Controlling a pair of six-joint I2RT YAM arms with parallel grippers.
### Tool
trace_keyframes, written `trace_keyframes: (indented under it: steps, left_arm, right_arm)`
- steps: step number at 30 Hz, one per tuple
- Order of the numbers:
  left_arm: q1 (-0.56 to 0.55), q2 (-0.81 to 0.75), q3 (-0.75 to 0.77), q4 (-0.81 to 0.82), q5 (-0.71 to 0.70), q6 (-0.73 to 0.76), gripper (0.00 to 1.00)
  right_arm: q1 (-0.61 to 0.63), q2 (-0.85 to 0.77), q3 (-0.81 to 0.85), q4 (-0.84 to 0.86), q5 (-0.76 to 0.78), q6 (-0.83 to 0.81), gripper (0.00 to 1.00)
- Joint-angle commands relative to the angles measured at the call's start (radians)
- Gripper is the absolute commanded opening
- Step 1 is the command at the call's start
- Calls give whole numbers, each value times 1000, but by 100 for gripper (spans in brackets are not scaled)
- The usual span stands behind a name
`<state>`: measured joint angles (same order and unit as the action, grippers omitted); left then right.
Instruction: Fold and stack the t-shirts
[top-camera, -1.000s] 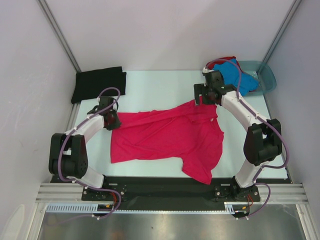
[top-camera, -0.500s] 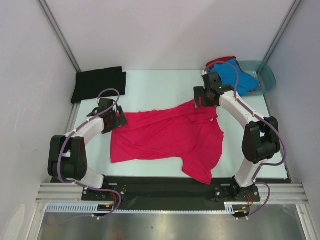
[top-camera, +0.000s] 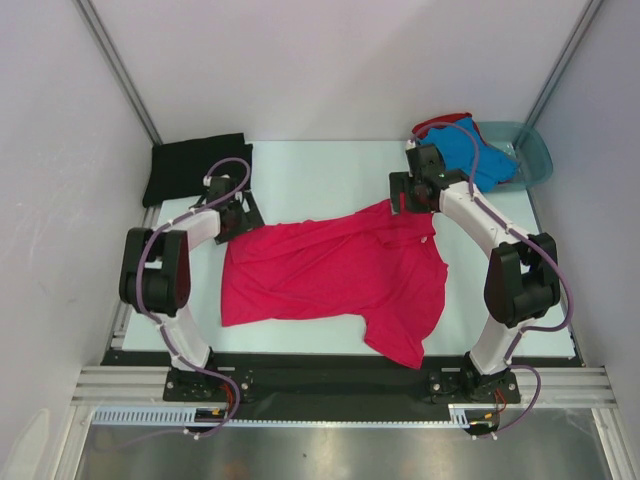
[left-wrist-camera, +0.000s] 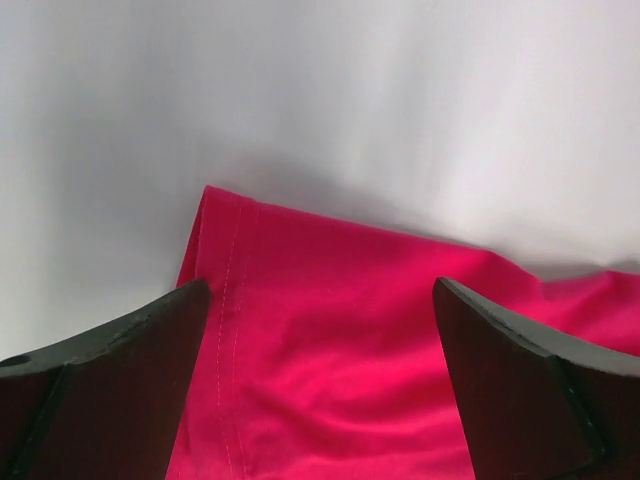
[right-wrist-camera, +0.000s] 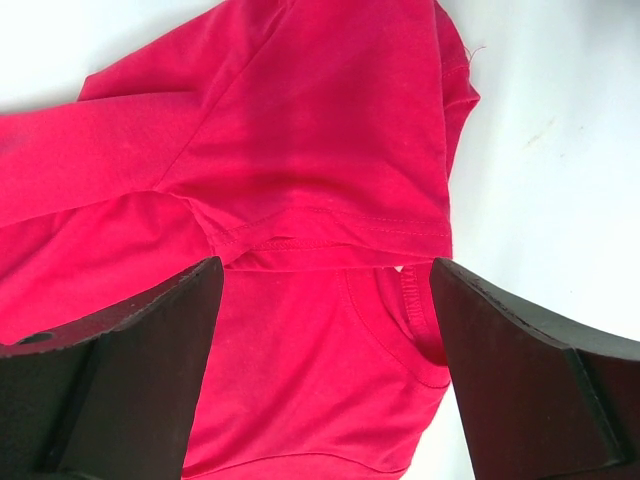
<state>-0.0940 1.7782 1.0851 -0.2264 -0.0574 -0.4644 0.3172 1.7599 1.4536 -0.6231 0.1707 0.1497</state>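
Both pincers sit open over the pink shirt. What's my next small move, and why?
Probably lower the left pincer and shut it on the pink shirt at its corner: that corner lies flat just ahead of its open fingers, while the right pincer hangs open over the sleeve, gripping nothing.

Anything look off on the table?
The pink t-shirt lies skewed and rumpled, partly folded over itself at its far right end. The blue t-shirt spills over the basin rim. Nothing looks damaged.
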Motion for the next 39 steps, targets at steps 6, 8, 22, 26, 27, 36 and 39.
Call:
trace_keyframes:
  steps: [6, 8, 22, 26, 27, 36, 39]
  left_arm:
    - [8, 72, 70, -25, -44, 41, 100]
    - [8, 87, 93, -48, -65, 53, 100]
    - [33, 124, 131, -100, -70, 73, 58]
    - [34, 121, 124, -103, -73, 76, 29]
    - [34, 119, 121, -106, -78, 78, 12]
    - [57, 151, 177, -126, -79, 81, 0]
    - [88, 159, 217, -130, -72, 79, 0]
  right_arm:
    - [-15, 13, -1, 20, 10, 5, 90]
    - [-15, 18, -1, 22, 6, 7, 90]
    - [-26, 19, -1, 22, 6, 4, 90]
    - [-27, 21, -1, 19, 4, 4, 90]
    - [-26, 19, -2, 20, 4, 2, 90]
    - [-27, 15, -4, 14, 10, 4, 90]
    - [-27, 9, -13, 13, 26, 11, 90]
